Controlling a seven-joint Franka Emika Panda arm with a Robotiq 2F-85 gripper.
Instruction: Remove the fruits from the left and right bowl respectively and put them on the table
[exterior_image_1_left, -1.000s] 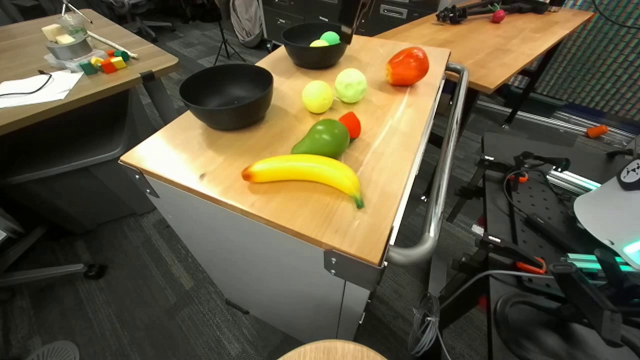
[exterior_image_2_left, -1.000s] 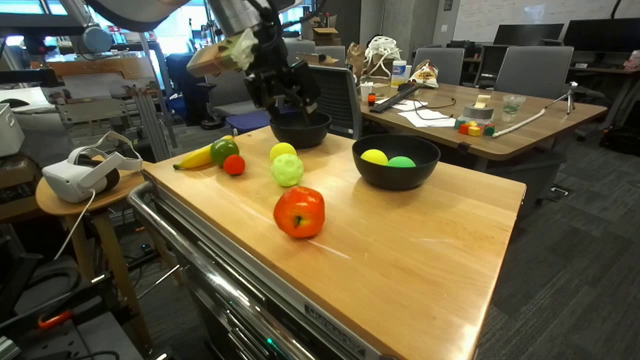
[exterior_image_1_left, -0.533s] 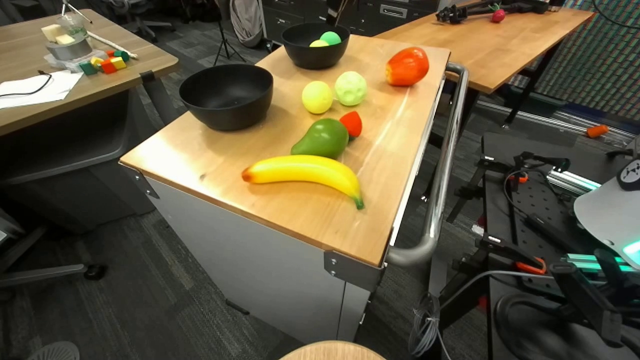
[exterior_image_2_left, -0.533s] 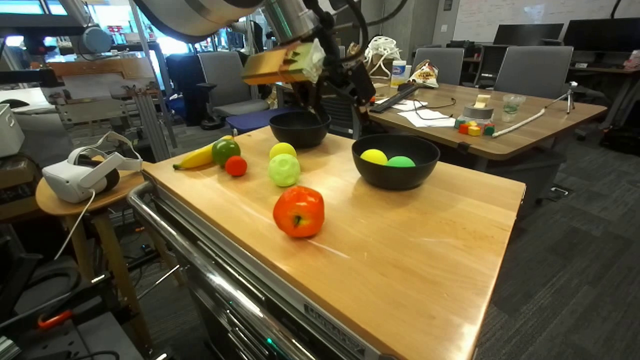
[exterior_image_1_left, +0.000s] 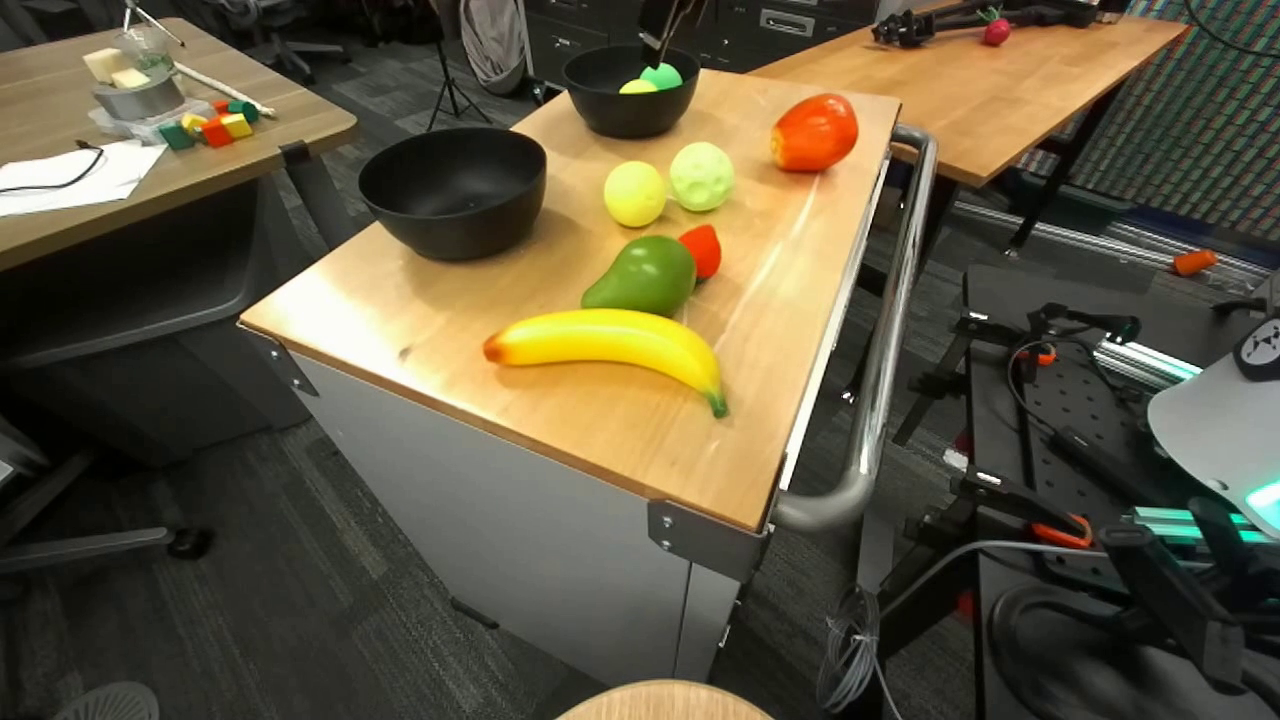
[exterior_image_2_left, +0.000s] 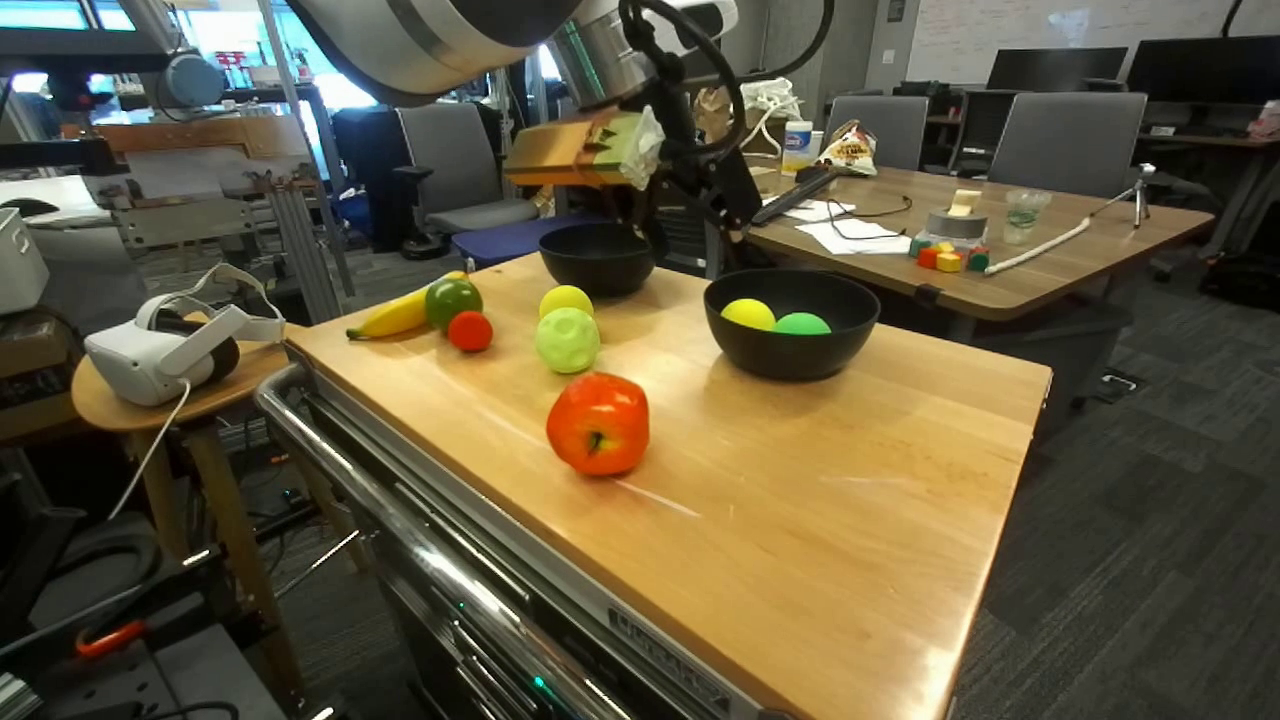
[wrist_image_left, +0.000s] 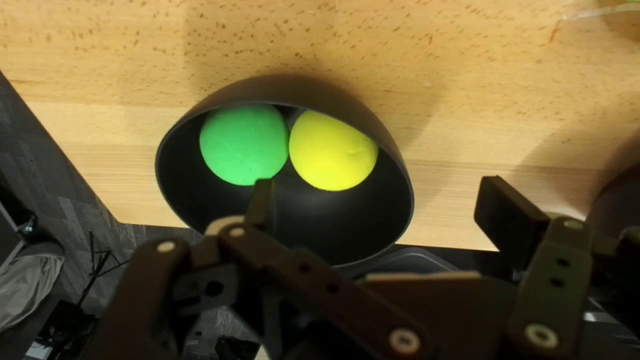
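The gripper (wrist_image_left: 377, 196) hangs near a black bowl (exterior_image_2_left: 790, 360), above its rim, jaws spread wide — in the wrist view one finger (wrist_image_left: 261, 202) stands in front of the bowl, the other past its rim. In the bowl a green ball (wrist_image_left: 244, 145) and a yellow ball (wrist_image_left: 332, 152) lie touching. A second bowl (exterior_image_1_left: 455, 232) stands apart on the table (exterior_image_2_left: 830, 500). Loose on it lie a yellow fruit (exterior_image_1_left: 635, 194) and a lime fruit (exterior_image_1_left: 702, 177), side by side; then a red fruit (exterior_image_1_left: 704, 250), a green fruit (exterior_image_1_left: 645, 278) and a banana (exterior_image_1_left: 612, 338) in a cluster; and, nearer the metal rail (exterior_image_1_left: 889, 345), an orange-red fruit (exterior_image_1_left: 815, 133). Its top is pale wood, glossy, streaked with reflected light, over a grey base (exterior_image_1_left: 520, 530). Around it spreads dark carpet (exterior_image_1_left: 330, 560). A stool (exterior_image_2_left: 255, 362) near the table bears a white headset (exterior_image_2_left: 195, 352); a brown desk (exterior_image_1_left: 60, 115), apart from it, carries papers (exterior_image_1_left: 110, 180), coloured blocks (exterior_image_1_left: 215, 130) and a roll of tape (exterior_image_1_left: 140, 100) — with grey chairs (exterior_image_2_left: 1070, 140) and a whiteboard (exterior_image_2_left: 1000, 25) further back.
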